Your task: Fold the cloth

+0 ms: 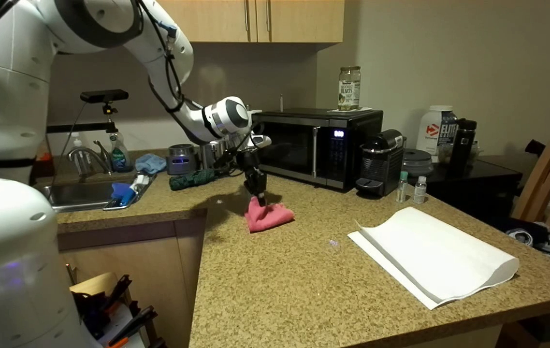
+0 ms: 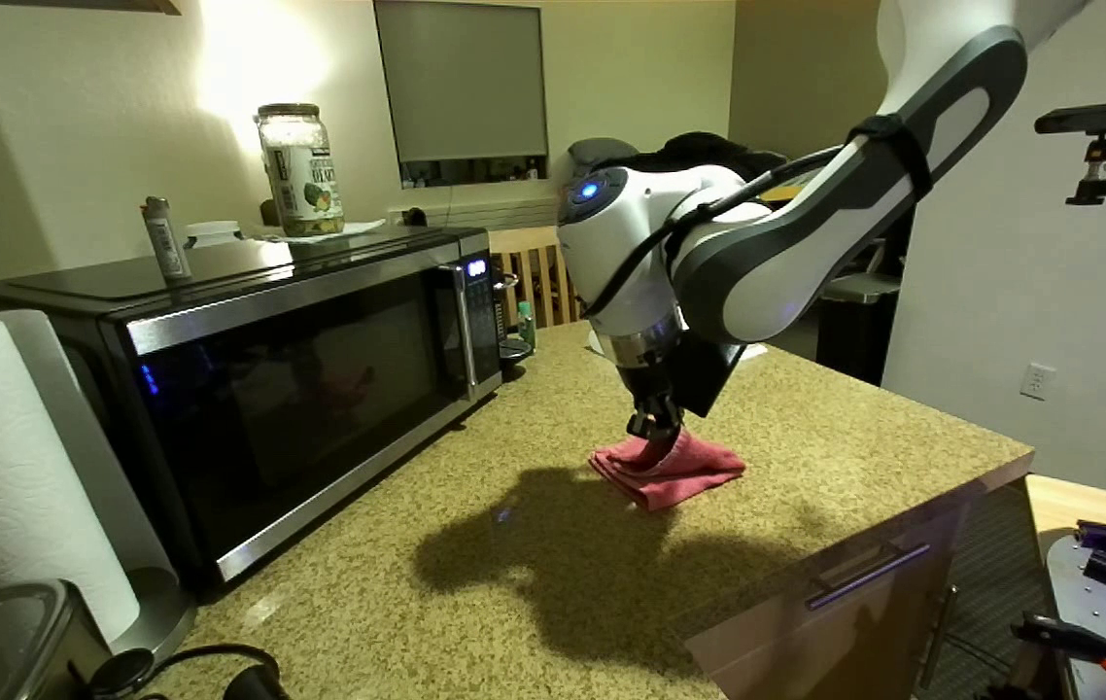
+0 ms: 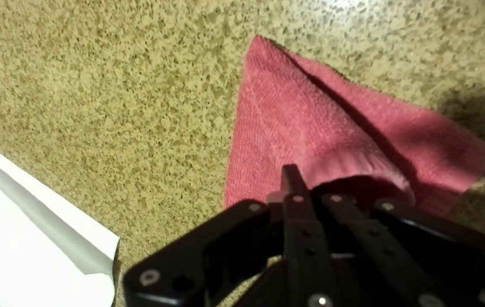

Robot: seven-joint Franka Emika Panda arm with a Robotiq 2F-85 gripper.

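The pink-red cloth point(image 1: 269, 216) lies crumpled on the speckled counter in both exterior views, one part of it raised to a peak at my gripper point(image 1: 261, 200). In the wrist view, the cloth point(image 3: 285, 111) has a flap folded up towards the jaws, its near edge curling into an arch with a dark hollow beneath. One finger point(image 3: 292, 177) overlaps the outside of that flap; the other fingertip is lost in shadow. The jaws are together and appear to pinch the raised edge, though the exact contact is hidden. From another side, the cloth point(image 2: 674, 472) shows layered folds below the gripper.
A larger white folded sheet point(image 1: 439, 256) rests on the counter. The microwave point(image 1: 313, 145) and coffee machine point(image 1: 382, 164) stand behind the cloth. Two small bottles point(image 1: 402, 187) are near the coffee machine. The counter's edge point(image 1: 202, 261) and sink point(image 1: 81, 193) lie towards the robot's base.
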